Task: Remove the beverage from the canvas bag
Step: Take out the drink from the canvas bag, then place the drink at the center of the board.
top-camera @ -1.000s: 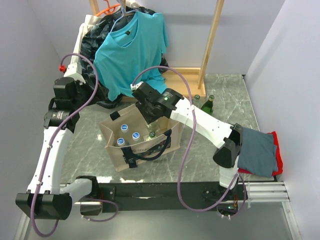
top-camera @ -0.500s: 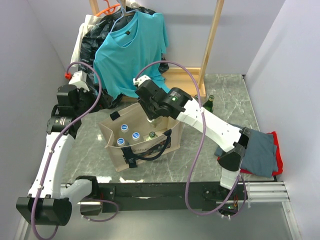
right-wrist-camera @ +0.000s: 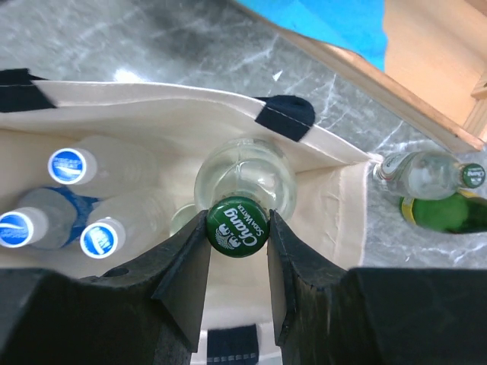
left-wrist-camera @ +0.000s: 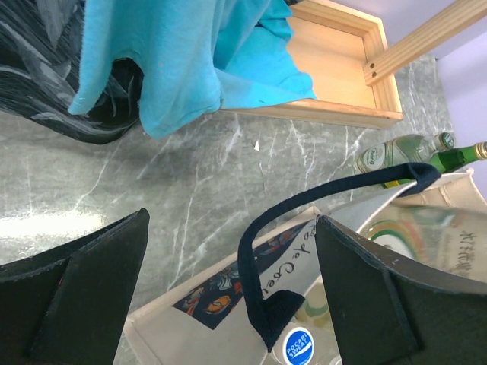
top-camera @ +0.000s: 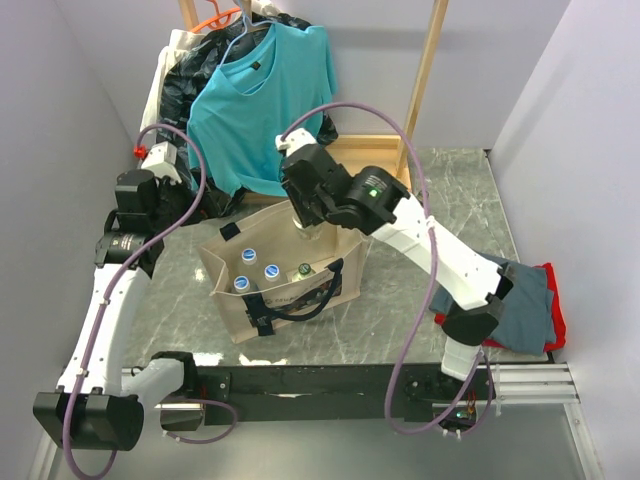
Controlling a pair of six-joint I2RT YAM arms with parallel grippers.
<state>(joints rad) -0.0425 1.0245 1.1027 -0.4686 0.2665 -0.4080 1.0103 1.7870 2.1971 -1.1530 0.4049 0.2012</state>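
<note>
One bag (top-camera: 225,285) is seen, its bottle (right-wrist-camera: 243,176) upright by the rear wall, clenched at the cap (right-wrist-camera: 237,226) by the right tool (right-wrist-camera: 237,247). A straight lift is advised, clear of the strap (right-wrist-camera: 284,112). The left tool (left-wrist-camera: 228,258) is spread, empty. "Chang" is read on that cap, "Pocari Sweat" on blue caps (right-wrist-camera: 70,165).

Standing open on the counter (top-camera: 455,200), beige black-handled canvas bag (top-camera: 228,290); held upright at its far rim, clear green-capped bottle (right-wrist-camera: 242,186).
</note>
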